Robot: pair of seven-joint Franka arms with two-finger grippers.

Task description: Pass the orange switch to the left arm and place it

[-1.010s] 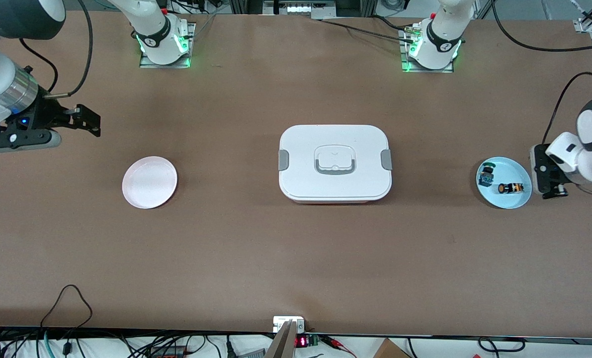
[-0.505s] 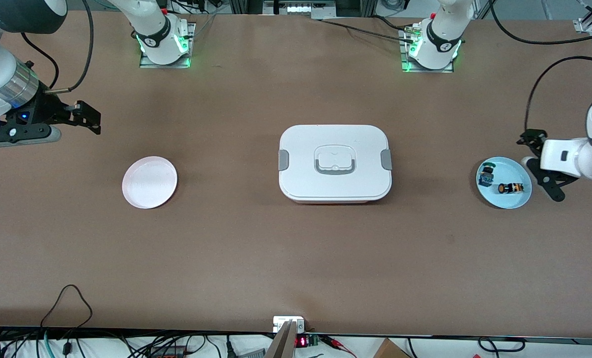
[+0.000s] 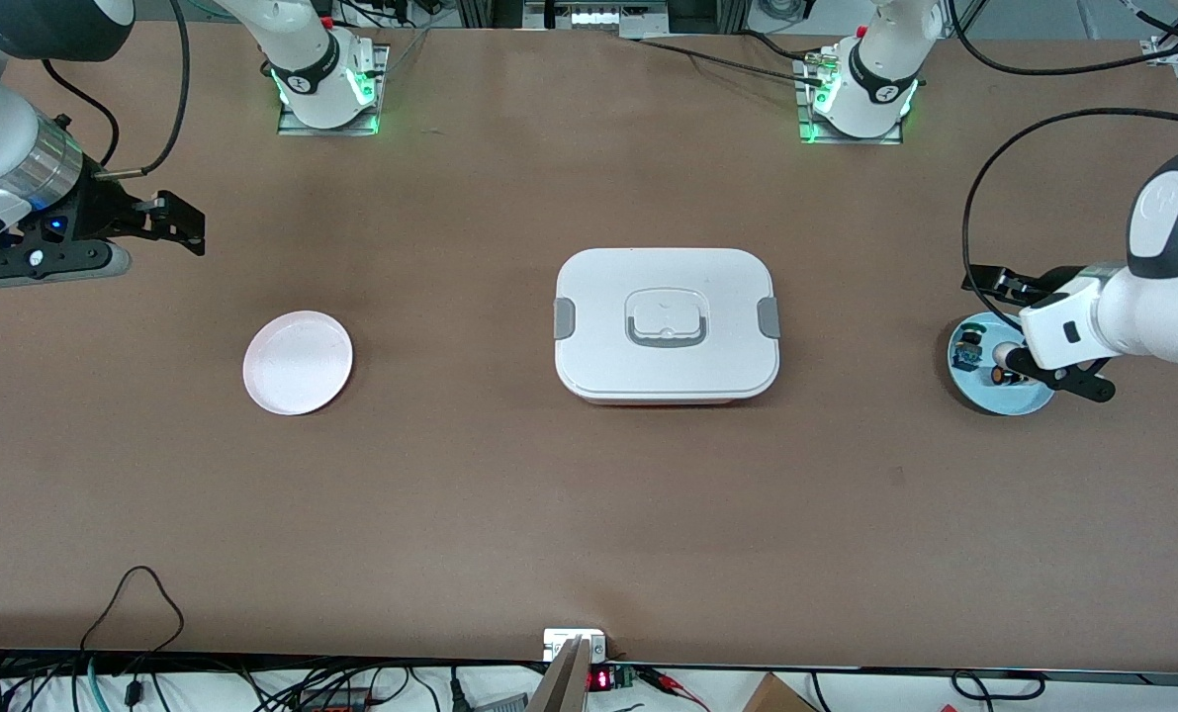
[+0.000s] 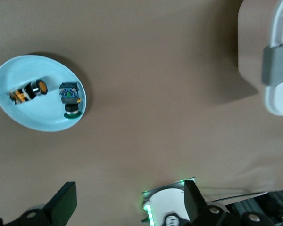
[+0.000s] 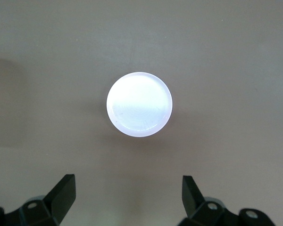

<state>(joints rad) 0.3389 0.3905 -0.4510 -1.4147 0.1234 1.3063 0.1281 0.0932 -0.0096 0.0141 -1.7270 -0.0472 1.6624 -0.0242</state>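
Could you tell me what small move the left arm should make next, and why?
Probably keep lifting the open left gripper away from the stubby black, orange-capped switch, which is already placed in the pale blue round dish beside the green-capped switch. The open right gripper waits.

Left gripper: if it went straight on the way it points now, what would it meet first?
Probably bare table. The open left gripper points down beside the blue plate holding the orange switch, not at it; depth is unclear.

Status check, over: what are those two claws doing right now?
Left claw open above the light blue plate. Small black orange-capped switch lying on it, already placed. Right claw open over pink plate. Big white box sits between plates.
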